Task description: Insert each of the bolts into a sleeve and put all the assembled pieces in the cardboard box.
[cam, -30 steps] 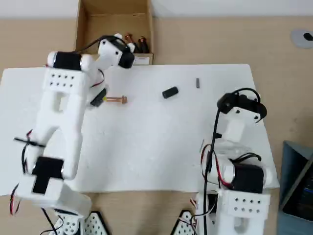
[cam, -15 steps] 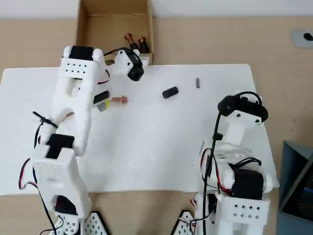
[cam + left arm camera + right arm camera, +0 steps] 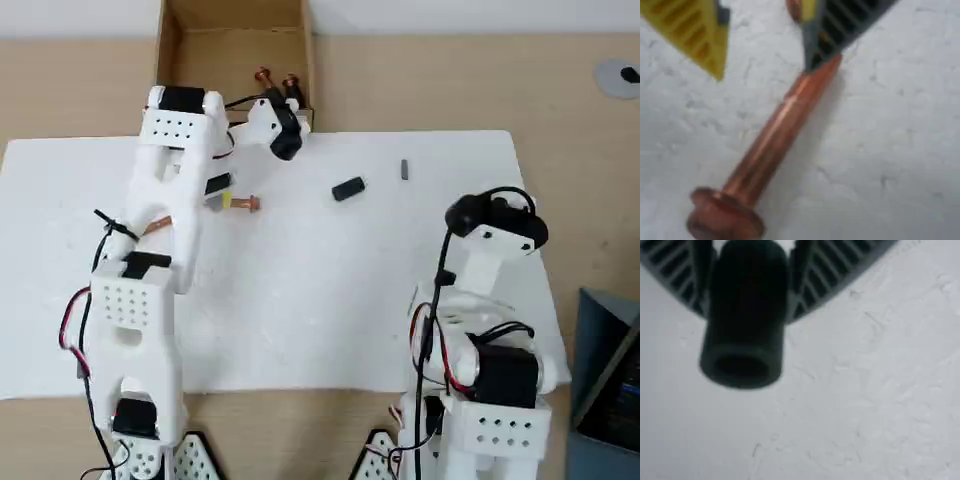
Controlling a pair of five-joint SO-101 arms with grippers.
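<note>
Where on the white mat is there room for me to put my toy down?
The big bare patch is the middle of the white mat, between the left arm and the right arm, on the arms' side of the bolt and the loose sleeve. It is crowded near the cardboard box, where the left gripper hovers at the bolt.

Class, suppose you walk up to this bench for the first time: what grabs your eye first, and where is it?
The copper bolt lying on the white mat, with the left gripper open over its shank end. Next, the black sleeve clamped in the right gripper, and two assembled pieces in a corner of the cardboard box.
</note>
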